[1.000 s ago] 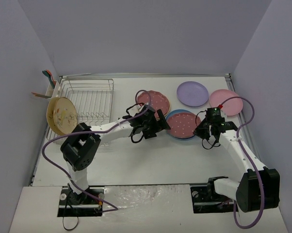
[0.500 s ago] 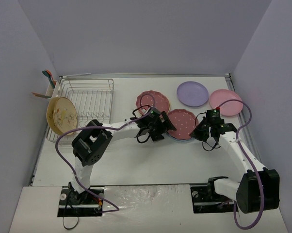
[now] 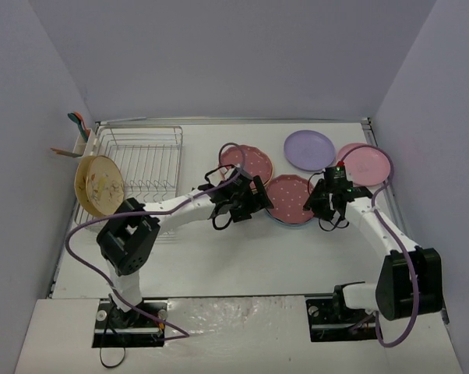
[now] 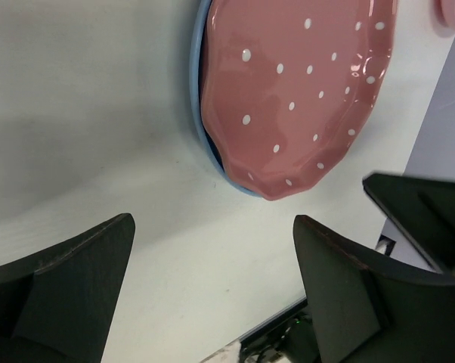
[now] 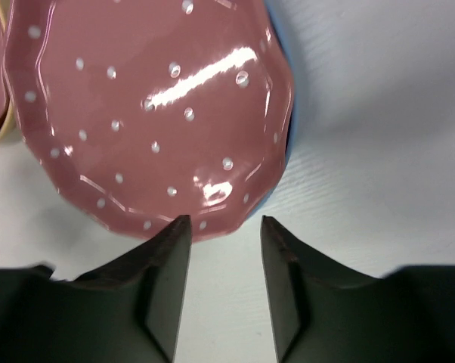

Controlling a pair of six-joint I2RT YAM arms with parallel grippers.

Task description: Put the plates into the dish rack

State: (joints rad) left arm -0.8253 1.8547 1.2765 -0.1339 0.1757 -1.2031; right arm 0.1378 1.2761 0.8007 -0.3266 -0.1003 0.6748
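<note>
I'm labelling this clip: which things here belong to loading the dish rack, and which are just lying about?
Job: dish rack, tan floral plate, dark pink speckled plate, yellow plate beneath it, stacked dark pink speckled plate, blue plate beneath it, lilac plate, light pink plate.
Lying about: utensils in the white caddy.
</note>
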